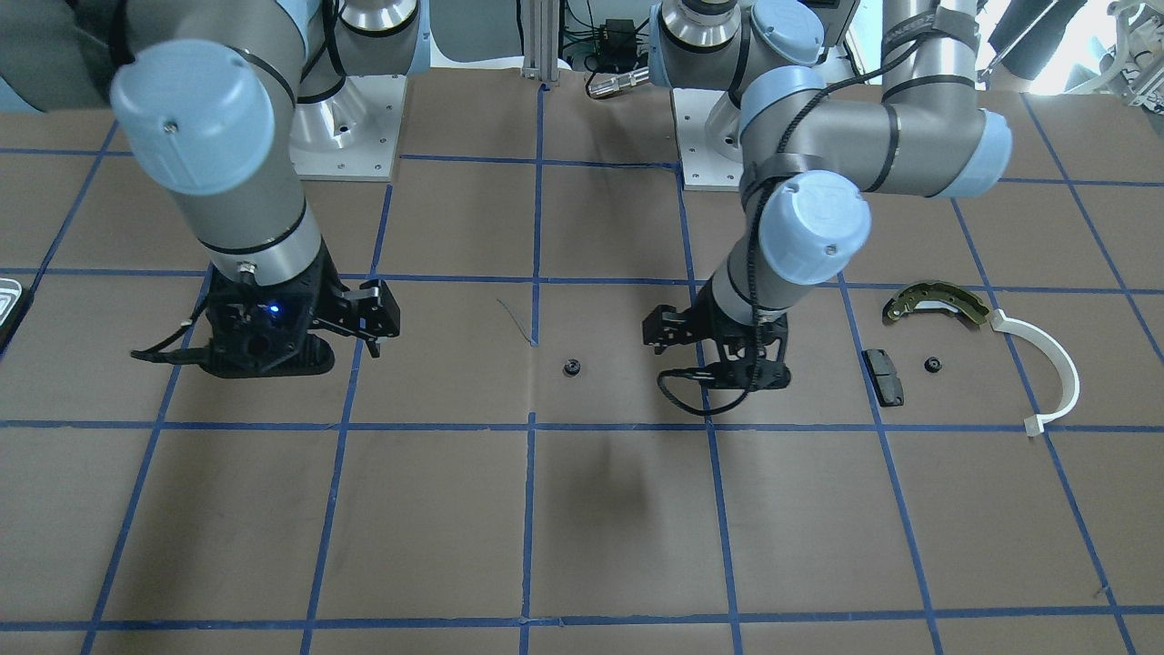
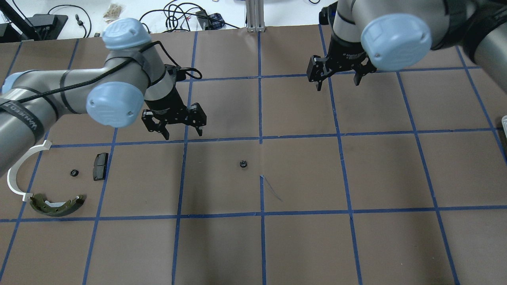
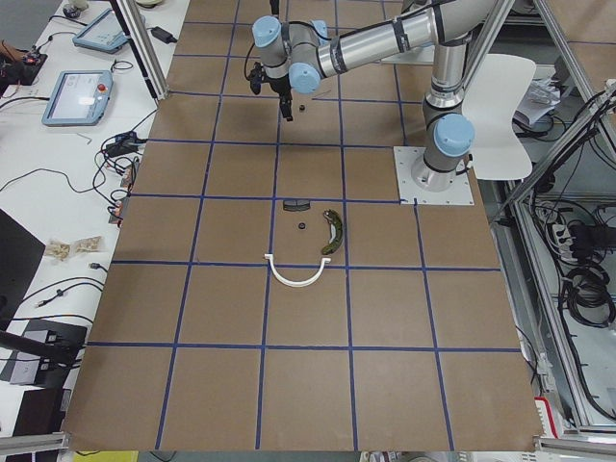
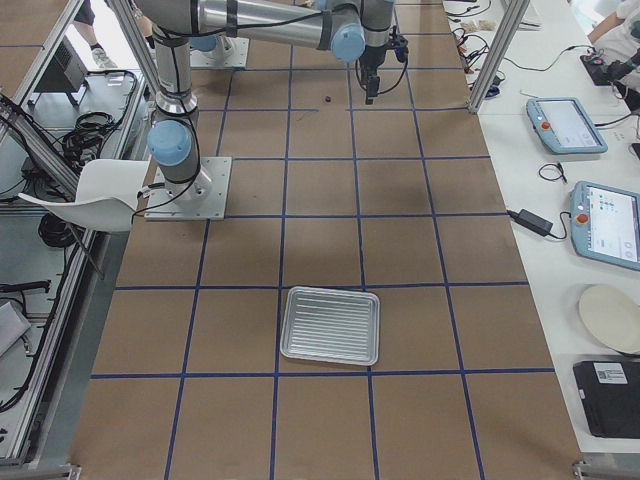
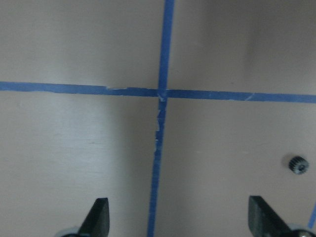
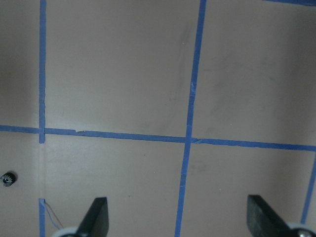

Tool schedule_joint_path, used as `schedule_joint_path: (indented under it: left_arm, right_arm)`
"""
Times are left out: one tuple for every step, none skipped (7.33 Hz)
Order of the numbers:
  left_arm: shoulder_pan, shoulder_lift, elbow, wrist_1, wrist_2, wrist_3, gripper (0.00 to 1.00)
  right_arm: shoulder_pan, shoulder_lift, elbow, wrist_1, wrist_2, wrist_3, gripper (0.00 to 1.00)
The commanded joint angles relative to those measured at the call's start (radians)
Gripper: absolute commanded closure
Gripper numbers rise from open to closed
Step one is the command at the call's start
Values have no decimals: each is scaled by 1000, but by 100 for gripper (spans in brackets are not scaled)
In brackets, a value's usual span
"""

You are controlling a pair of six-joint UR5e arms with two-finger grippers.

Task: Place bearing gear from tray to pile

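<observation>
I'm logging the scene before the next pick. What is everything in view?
pad: one, dark, robot's left side
brake shoe: one, brass-and-black, near the pad
half-ring: one, white, beside the brake shoe
bearing gears: two, black; one mid-table, the other beside the pad
tray: one, silvery, robot's right end, looks empty
table: one, brown, blue tape grid
left gripper: fingers open, empty
right gripper: fingers open, empty

The blue joint cap (image 2: 122, 31) on the left arm carries no logo. White lettering on that arm's black strap (image 2: 23, 116) reads perhaps "WANKEED", though it is blurred.
</observation>
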Motion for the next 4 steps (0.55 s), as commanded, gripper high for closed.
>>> schedule_joint_path:
  left_arm:
    - [-118,-40,-55,159,-5,-86,0]
    - [-138,-55,-81,205,-6,-102,0]
    - [-167,-69,-101,248,-2,-102,0]
    - [-189,-90,-124,312,-3,-140,0]
  right_arm:
    - [-3,-20,-126,154,-9,11,0]
    - [-5,-31,-117,223,-27,2,0]
    - [-6,-37,-112,242,-21,-18,0]
    - [-8,-37,-110,240,-12,-21,0]
